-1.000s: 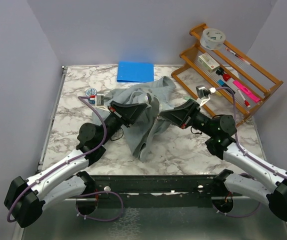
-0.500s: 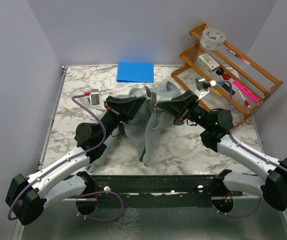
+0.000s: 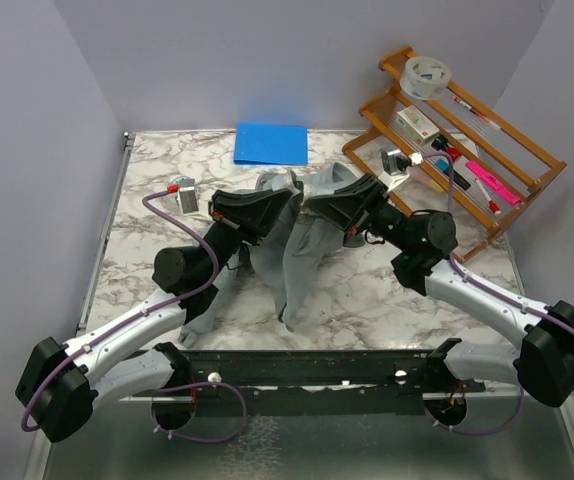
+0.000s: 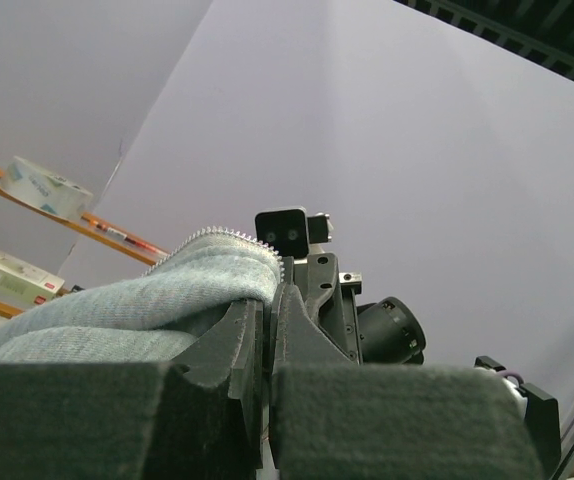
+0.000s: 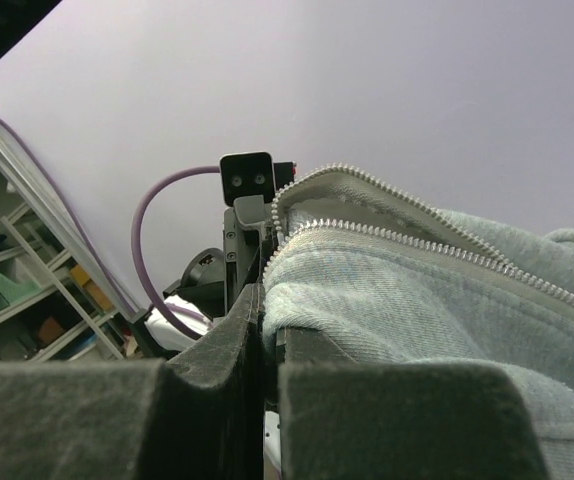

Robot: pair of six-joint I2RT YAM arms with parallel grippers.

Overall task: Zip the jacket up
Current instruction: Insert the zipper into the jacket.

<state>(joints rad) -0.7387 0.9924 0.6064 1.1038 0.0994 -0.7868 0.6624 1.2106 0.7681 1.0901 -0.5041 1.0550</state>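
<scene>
The jacket (image 3: 302,255) hangs at the middle of the marble surface (image 3: 367,295), pinched up at its top by the left jaws and the right jaws, both clenched on fleece and nearly meeting. Its toothed zipper edge (image 5: 417,235) runs beside the right jaws. Bare surface lies at 9 and 4 o'clock of it. A blue pad (image 3: 271,143) sits at 12 near the far edge, and a wooden rack (image 3: 487,150) at 2, close to the right wrist. The left arm (image 3: 127,330) and right arm (image 3: 487,300) reach inward with wrists raised

Top of jacket (image 3: 300,265) hidden by L & R arms; rack (image 3: 515,133) items include tape roll, small box, markers.
</scene>
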